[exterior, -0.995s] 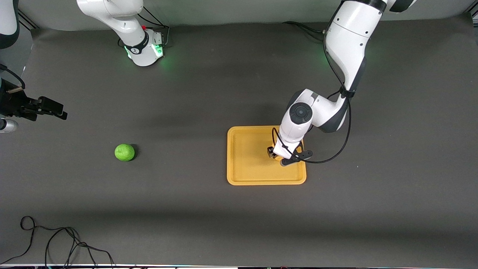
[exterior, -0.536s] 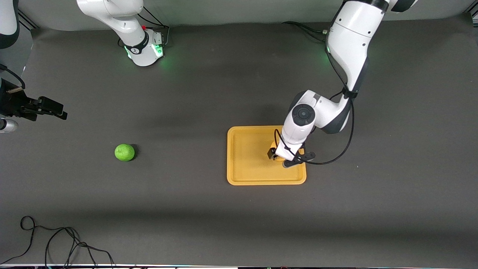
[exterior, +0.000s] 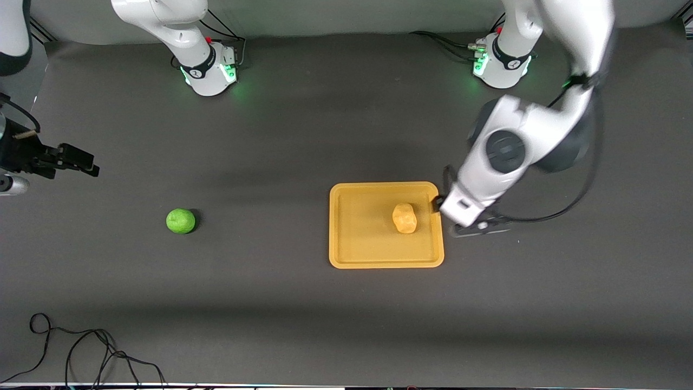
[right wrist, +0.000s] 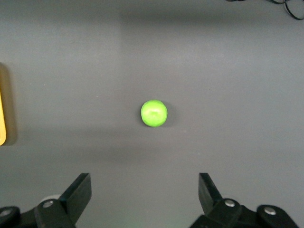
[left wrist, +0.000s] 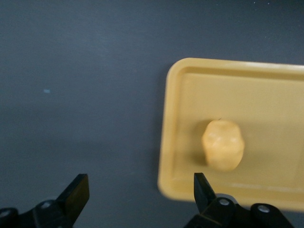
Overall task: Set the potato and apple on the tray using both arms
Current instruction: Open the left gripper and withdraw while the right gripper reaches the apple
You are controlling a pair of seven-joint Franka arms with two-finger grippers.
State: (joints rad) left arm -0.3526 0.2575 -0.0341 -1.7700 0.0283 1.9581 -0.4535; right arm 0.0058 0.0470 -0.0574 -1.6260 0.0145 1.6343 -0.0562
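The pale yellow-tan potato lies loose on the orange-yellow tray, toward its left-arm end. My left gripper hangs open and empty over that end's rim and the mat beside it. The bright-green apple sits alone on the dark mat toward the right arm's end of the table. My right gripper is open and empty, held over the mat at that end, apart from the apple.
Both arm bases glow green along the table's edge farthest from the front camera. A loose black cable lies at the near corner by the right arm's end. A sliver of tray rim shows in the right wrist view.
The left gripper opened, left the potato on the tray, rose and swung off toward the left arm's end. The right arm has hardly moved.
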